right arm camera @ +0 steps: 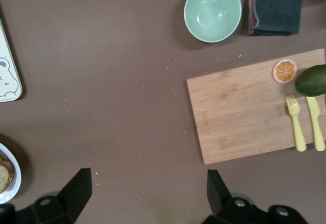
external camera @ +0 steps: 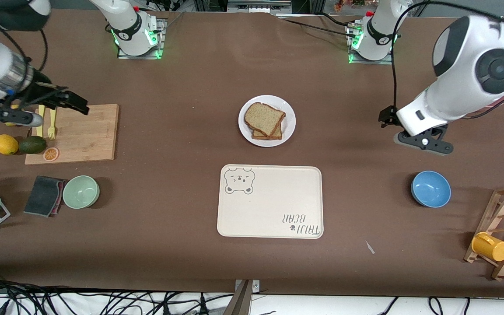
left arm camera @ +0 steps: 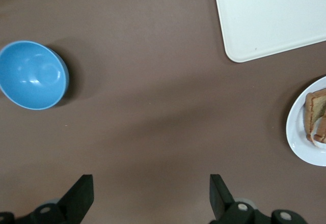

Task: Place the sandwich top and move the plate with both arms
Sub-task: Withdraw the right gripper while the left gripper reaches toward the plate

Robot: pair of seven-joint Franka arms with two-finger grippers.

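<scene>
- Sandwich top (external camera: 264, 118): already lies on the stack, on the plate (external camera: 288, 111), just farther from the front camera than the tray (external camera: 278, 205); lifting the plate looks next.
- My left gripper (left arm camera: 147, 196): released, empty, over bare table near the blue bowl (external camera: 430, 188), well apart from the plate.
- My right gripper (right arm camera: 145, 191): released, empty, near the cutting board (external camera: 85, 133), equally distant.

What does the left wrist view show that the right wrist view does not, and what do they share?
Only the left wrist view: the blue bowl and the open left gripper. Only the right wrist view: the green bowl, dark cloth, cutting board with orange slice, avocado, fork and knife, and the open right gripper. Both: the plate with bread and the tray.
</scene>
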